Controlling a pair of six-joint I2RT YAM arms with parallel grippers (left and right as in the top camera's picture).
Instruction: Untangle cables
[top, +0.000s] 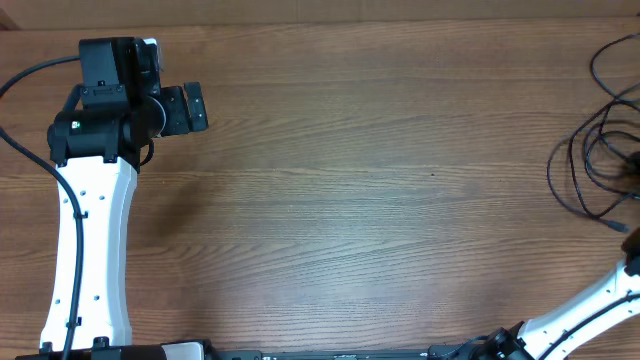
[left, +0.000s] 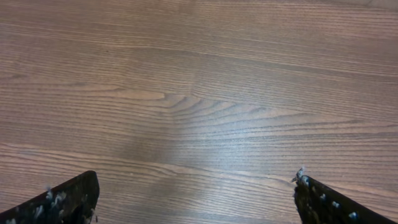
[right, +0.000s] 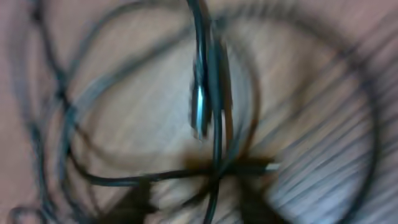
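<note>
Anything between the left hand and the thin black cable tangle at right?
Nothing: the overhead view shows only bare brown wooden tabletop between the open left hand and the tangle of thin black cables.

cables (top: 598, 150) | on table (top: 380, 180), R edge (heaped) | L gripper (top: 190, 108) | far L side

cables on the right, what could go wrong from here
The cables lie bunched at the table's far right, running out of the overhead view; a pull might drag loops out of sight. In the blurred right wrist view strands cross near a plug end, so tugging could tighten a knot. The left tool sits open far away, unable to pin anything.
</note>
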